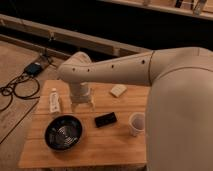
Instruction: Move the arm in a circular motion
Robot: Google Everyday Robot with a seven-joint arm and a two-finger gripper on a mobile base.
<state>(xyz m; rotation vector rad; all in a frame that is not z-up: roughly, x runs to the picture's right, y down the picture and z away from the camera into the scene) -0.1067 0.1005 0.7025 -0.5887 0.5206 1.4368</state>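
The cream-white arm (pixel 150 70) fills the right side of the camera view and reaches left over a wooden table (pixel 115 145). Its rounded elbow (pixel 75 67) bends down into a short cylindrical wrist (pixel 79 90). The pale gripper (pixel 82 105) points down well above the table's back left part, between a white bottle (pixel 54 101) and a small black object (pixel 105 119).
A black bowl (pixel 63 132) sits at the table's front left. A white cup (pixel 136 123) stands at the right beside the arm. A pale block (pixel 118 90) lies at the back. Cables (pixel 20 87) and a dark box (pixel 34 68) lie on the floor at left.
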